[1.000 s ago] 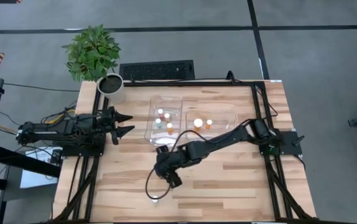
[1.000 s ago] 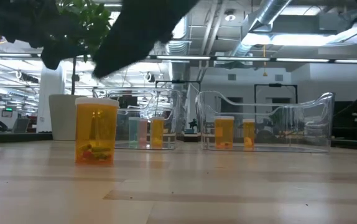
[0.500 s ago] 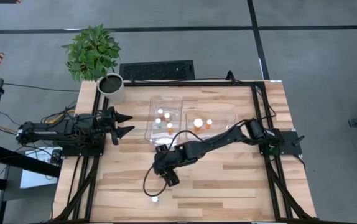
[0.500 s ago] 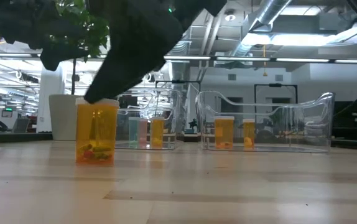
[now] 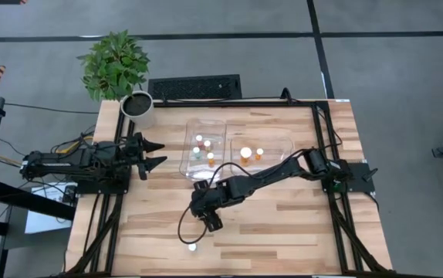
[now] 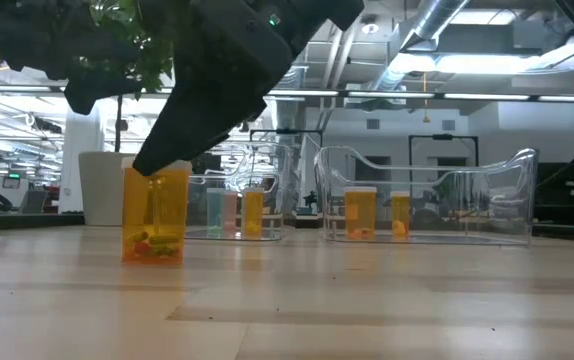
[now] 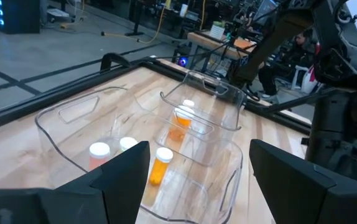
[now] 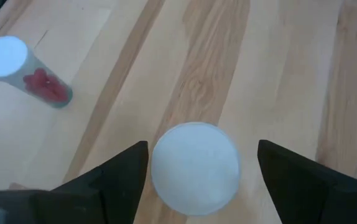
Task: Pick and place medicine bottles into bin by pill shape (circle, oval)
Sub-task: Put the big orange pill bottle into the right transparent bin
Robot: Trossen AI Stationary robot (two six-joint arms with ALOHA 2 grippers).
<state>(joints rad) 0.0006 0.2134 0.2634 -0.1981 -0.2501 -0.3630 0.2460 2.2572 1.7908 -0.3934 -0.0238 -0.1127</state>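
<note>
A large amber bottle [image 6: 155, 218] with a white cap [image 8: 195, 168] stands upright on the table. My right gripper [image 8: 202, 145] is open and points down over it. Its fingers stand on either side of the cap without touching it. In the high view the gripper [image 5: 202, 205] hides this bottle. A small bottle with red pills [image 8: 23, 70] stands nearby, toward the table's near edge [image 5: 191, 247]. My left gripper [image 5: 157, 154] waits open at the table's left side.
Two clear bins stand at the table's far middle. The left bin [image 5: 188, 147] holds several small bottles, and the right bin [image 5: 283, 147] holds two amber bottles. A white plant pot [image 5: 137, 108] stands at the far left corner. Bare wood lies around the large bottle.
My right gripper has come down over the large amber bottle and now covers its cap in the low view. It has barely shifted across the table. The bottle has stayed where it was.
</note>
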